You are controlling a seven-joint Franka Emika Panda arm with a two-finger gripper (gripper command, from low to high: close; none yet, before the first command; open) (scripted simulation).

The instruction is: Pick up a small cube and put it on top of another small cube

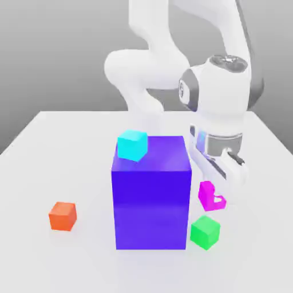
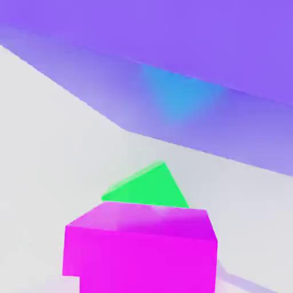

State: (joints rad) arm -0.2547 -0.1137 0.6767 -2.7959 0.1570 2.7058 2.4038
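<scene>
The pink cube (image 1: 209, 196) hangs clamped in the closed gripper (image 1: 220, 197), just above and behind the green cube (image 1: 205, 232) near the table's (image 1: 57, 131) front edge, beside the big blue block (image 1: 151, 194); an orange cube (image 1: 63, 216) sits well apart.

The magenta cube (image 1: 209, 196) is partly covered at its three o'clock side by the gripper (image 1: 224, 193). The big blue-violet block (image 1: 151, 191) carries the cyan cube on top. In the hand view, the green cube (image 2: 147, 187) peeks from behind magenta; the block is cut off at twelve o'clock.
</scene>
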